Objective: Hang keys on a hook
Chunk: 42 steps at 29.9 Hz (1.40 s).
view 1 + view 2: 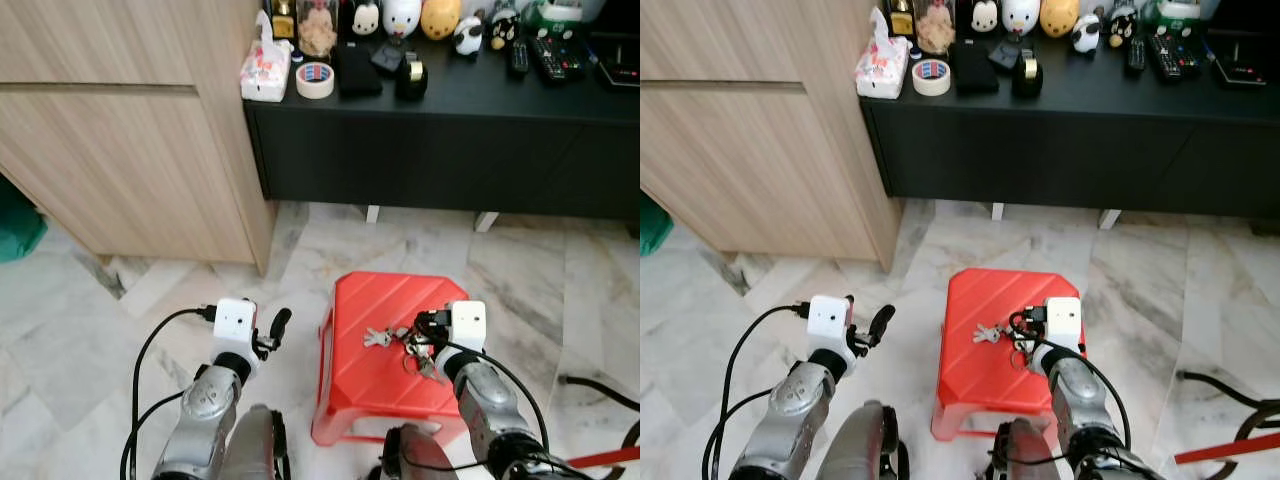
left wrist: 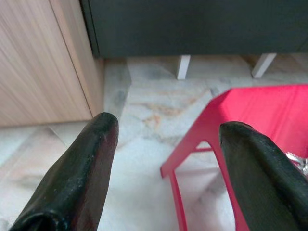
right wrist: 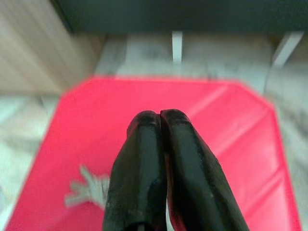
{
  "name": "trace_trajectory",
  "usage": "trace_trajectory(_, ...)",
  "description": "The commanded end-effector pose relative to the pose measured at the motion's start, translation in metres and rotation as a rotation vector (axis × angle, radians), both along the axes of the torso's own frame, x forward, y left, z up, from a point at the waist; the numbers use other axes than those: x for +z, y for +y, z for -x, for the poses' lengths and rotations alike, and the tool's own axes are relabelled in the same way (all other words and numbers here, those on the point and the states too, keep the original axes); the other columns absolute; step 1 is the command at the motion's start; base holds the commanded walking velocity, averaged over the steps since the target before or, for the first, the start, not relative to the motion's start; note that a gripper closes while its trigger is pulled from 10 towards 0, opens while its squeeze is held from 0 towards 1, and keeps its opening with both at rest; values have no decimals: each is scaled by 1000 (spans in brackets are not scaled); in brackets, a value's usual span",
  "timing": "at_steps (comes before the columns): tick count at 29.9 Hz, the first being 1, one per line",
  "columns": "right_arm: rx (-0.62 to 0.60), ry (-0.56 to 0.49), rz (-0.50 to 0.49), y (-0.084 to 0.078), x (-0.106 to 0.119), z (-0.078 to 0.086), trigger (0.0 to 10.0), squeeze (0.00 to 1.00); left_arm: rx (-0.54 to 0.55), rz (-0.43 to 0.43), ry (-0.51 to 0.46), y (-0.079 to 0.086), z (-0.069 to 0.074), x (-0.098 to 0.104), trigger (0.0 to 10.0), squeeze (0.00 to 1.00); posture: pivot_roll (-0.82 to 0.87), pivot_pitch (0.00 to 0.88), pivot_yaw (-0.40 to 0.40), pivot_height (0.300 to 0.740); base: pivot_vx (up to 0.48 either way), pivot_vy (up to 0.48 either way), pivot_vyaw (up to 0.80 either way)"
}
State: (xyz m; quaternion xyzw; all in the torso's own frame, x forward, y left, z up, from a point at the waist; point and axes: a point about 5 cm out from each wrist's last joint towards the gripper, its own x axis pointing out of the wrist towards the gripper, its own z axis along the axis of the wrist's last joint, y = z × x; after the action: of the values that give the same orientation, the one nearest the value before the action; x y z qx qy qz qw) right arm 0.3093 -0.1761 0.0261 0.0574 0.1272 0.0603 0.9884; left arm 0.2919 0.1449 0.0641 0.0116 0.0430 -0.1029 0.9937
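Right gripper (image 1: 428,330) at lower right of frame, fingers pressed together over the red stool (image 1: 375,385), keys (image 1: 380,337) lying on stool just beside it, left gripper (image 1: 272,330) lower left, fingers spread, empty, above marble floor (image 1: 90,330).

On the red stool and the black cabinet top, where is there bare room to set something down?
The red stool is bare across its far half and left side; the keys and the right gripper crowd its near right. The black cabinet top is crowded with figurines and remotes, and at the front left with tape roll and tissue pack; only the rest of its front edge is bare.
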Motion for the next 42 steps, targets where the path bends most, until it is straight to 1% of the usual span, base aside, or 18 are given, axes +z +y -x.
trace_trajectory(1, -14, -32, -16, -3, 0, 5, 0, 0, 10, -20, 7, 5, 1, -4, 10000, 0, 49, 82, -28, 646, 0, 0, 0)
trace_trajectory(4, -19, -71, -20, -5, 3, 5, 0, 0, 14, -24, 3, 6, -1, -5, 10000, 0, 43, 74, -26, 646, 0, 0, 0)
trace_trajectory(5, -21, -86, -20, -6, 5, 5, 3529, 0, 15, -25, 3, 7, -1, -5, 10000, 0, 36, 66, -24, 646, 0, 0, 0)
trace_trajectory(6, -21, -99, -21, -6, 6, 6, 10000, 0, 16, -26, 3, 7, -2, -6, 10000, 0, 34, 62, -23, 646, 0, 0, 0)
trace_trajectory(9, -24, -127, -17, -7, 10, 6, 10000, 0, 17, -29, 5, 9, -2, -8, 10000, 0, 31, 56, -20, 646, 0, 0, 0)
trace_trajectory(11, -34, -178, -3, -9, 16, 10, 10000, 0, 28, -42, 27, 14, -1, -16, 10000, 0, 25, 35, -13, 646, 0, 0, 0)
trace_trajectory(13, -39, -197, 3, -10, 18, 11, 10000, 0, 36, -46, 42, 17, 0, -20, 10000, 0, 22, 28, -11, 646, 0, 0, 0)
trace_trajectory(17, -94, -239, 55, -15, 22, 18, 10000, 0, 89, -37, 130, 32, 6, -38, 10000, 0, 5, 5, 3, 646, 0, 0, 0)
trace_trajectory(18, -89, -248, 70, -14, 24, 19, 10000, 0, 91, -42, 141, 34, 7, -41, 10000, 0, 4, 4, 4, 646, 0, 0, 0)
trace_trajectory(20, -90, -257, 86, -14, 25, 22, 10000, 0, 96, -48, 159, 35, 10, -46, 10000, 0, 0, 0, 9, 646, 0, 0, 0)
trace_trajectory(24, -130, -246, 69, -16, 23, 26, 10000, 0, 104, -43, 180, 36, 13, -53, 10000, 0, -7, 0, 12, 646, 0, 0, 0)
trace_trajectory(26, -144, -243, 58, -13, 21, 32, 10000, 0, 119, -43, 233, 36, 21, -65, 10000, 0, -7, 0, 15, 646, 0, 0, 0)
trace_trajectory(27, -150, -244, 59, -12, 21, 33, 10000, 0, 121, -48, 244, 36, 23, -67, 10000, 0, -7, 0, 15, 646, 0, 0, 0)
trace_trajectory(30, -161, -238, 60, -12, 20, 34, 10000, 0, 130, -43, 253, 38, 26, -71, 10000, 0, -15, 0, 14, 671, 0, 0, 0)
trace_trajectory(35, -175, -222, 58, -13, 19, 35, 10000, 0, 147, -39, 254, 42, 27, -72, 10000, 0, -10, 0, 11, 696, 0, 0, 0)
trace_trajectory(38, -179, -206, 51, -13, 16, 35, 10000, 0, 175, -36, 302, 48, 32, -79, 10000, 0, -10, 0, 11, 716, 0, 0, 0)
trace_trajectory(39, -175, -198, 52, -12, 15, 36, 10000, 0, 180, -30, 345, 50, 37, -86, 10000, 0, -8, 0, 8, 726, 0, 0, 0)
trace_trajectory(42, -173, -192, 57, -12, 14, 37, 10000, 0, 160, -92, 421, 53, 48, -97, 10000, 0, -7, 0, 7, 740, 0, 0, 0)
